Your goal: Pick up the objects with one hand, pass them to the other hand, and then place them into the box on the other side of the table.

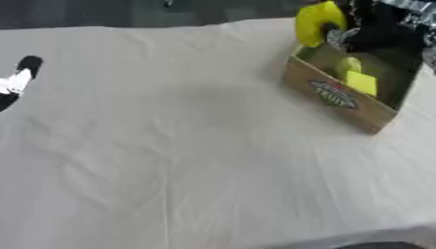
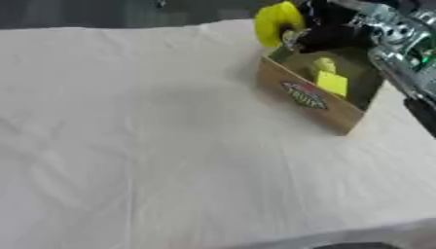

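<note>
Right eye view: box (image 2: 308, 99) bears an oval, readable "FRUIT" label (image 2: 305, 95).

A: What blocks the way around the box (image 1: 340, 99)?
B: The right hand (image 2: 328, 29) with a yellow ring (image 2: 277, 22) hangs over its far rim, and two yellow pieces (image 1: 356, 75) lie inside.
A: And left of the box?
B: Only bare white cloth (image 1: 170, 146), with the left hand (image 1: 17, 80) far off at the edge.

The box (image 1: 340, 97) bears an oval label on its near wall, its lettering blurred but readable as "FRUIT".
</note>
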Robot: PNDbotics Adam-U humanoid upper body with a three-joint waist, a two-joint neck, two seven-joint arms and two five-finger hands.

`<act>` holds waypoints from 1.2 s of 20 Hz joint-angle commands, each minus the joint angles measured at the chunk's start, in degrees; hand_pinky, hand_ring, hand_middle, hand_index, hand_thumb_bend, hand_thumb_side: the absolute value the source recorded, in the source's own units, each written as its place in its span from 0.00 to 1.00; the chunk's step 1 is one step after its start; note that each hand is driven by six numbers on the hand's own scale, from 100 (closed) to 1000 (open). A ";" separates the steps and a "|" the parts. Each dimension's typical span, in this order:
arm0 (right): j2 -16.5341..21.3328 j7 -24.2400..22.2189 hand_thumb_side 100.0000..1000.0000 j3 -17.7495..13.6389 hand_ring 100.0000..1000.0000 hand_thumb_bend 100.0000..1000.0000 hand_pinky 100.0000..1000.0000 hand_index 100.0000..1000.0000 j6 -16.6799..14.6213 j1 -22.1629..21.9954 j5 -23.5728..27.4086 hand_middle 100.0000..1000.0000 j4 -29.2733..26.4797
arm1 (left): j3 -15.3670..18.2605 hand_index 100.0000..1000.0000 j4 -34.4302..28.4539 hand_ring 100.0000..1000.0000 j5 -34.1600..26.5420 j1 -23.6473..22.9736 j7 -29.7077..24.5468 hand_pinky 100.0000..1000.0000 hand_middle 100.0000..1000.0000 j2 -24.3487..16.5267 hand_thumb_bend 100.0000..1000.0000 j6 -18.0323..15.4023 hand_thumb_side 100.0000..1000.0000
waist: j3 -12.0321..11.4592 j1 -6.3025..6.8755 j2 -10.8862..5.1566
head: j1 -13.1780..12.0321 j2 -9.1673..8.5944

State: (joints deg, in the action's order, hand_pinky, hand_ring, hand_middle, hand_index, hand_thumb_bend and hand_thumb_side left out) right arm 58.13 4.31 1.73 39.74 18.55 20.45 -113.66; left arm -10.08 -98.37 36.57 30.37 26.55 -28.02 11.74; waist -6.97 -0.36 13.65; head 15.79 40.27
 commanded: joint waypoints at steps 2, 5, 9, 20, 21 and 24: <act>2.61 5.60 0.11 -2.94 0.68 0.00 0.94 0.69 -0.29 -1.46 -0.14 0.48 1.85 | 2.50 0.75 -1.57 0.54 -2.28 -0.71 2.87 0.49 0.50 -2.11 0.60 1.03 0.20 | 0.01 0.17 -0.45 | 0.86 -1.83; 2.77 7.59 0.11 -3.21 0.68 0.00 0.94 0.69 -0.92 -1.65 -1.60 0.49 6.03 | 3.03 0.75 -1.67 0.54 -3.00 -1.29 3.84 0.49 0.50 -2.15 0.60 1.31 0.20 | -0.21 0.36 -0.26 | 1.24 -2.69; 2.65 8.58 0.11 -3.11 0.68 0.00 0.93 0.69 -2.26 -1.47 -4.07 0.50 11.44 | 3.62 0.75 -2.05 0.54 -3.29 -1.80 4.67 0.49 0.50 -2.01 0.60 1.42 0.20 | -0.53 0.49 -0.05 | 1.93 -3.29; 2.39 5.95 0.13 -2.13 0.80 0.00 0.92 0.85 -5.44 -0.88 -11.92 0.71 21.39 | 4.91 0.74 -2.55 0.53 -3.93 -2.78 6.52 0.48 0.50 -1.58 0.60 1.71 0.22 | -1.08 0.72 0.12 | 2.80 -3.76; 2.36 5.59 0.13 -2.09 0.83 0.00 0.92 0.89 -5.83 -0.83 -12.81 0.77 22.11 | 4.93 0.74 -2.53 0.53 -3.95 -2.84 6.56 0.48 0.50 -1.55 0.60 1.73 0.22 | -1.11 0.72 0.14 | 2.78 -3.74; 2.31 3.63 0.14 -1.95 0.90 0.00 0.94 0.98 -7.65 -0.94 -16.66 0.86 23.46 | 5.05 0.74 -2.54 0.53 -4.15 -2.97 6.99 0.48 0.50 -1.43 0.60 1.70 0.21 | -1.14 0.73 0.19 | 2.64 -3.60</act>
State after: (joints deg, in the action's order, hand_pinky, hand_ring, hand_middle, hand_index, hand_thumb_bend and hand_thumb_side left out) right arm 58.26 8.61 0.30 32.81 17.11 5.46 -90.49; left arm -5.82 -99.94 32.71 27.03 33.14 -28.23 13.46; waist -8.13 0.36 14.56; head 18.33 37.12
